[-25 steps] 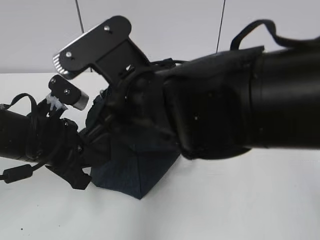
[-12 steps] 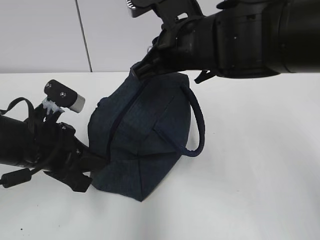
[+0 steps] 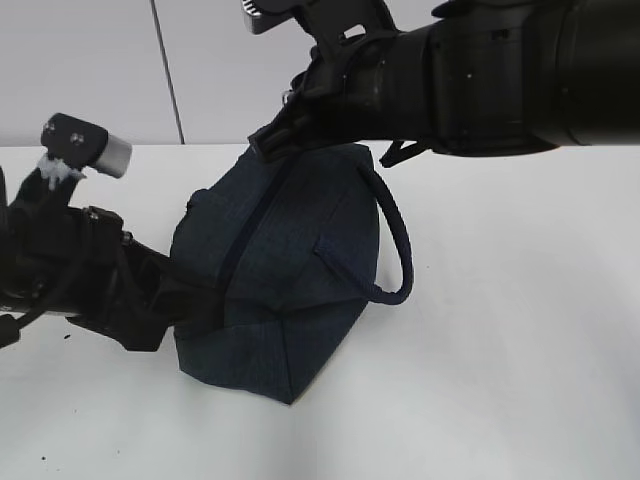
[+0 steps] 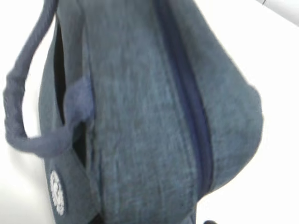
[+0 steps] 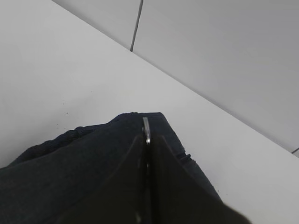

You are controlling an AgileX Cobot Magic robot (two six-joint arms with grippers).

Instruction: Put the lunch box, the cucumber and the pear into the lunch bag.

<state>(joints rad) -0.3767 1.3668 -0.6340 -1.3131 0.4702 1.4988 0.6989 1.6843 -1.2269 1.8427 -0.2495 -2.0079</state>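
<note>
Navy lunch bag, left claw obscured

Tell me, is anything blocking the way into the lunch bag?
Yes. The lunch bag has its zipper closed along its length, so nothing can go in. The right end effector pinches something thin and metallic at the bag's top end.

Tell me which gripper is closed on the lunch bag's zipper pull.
The right gripper, pinching the metal pull at the lunch bag upper end; the left gripper sits lower.
</note>
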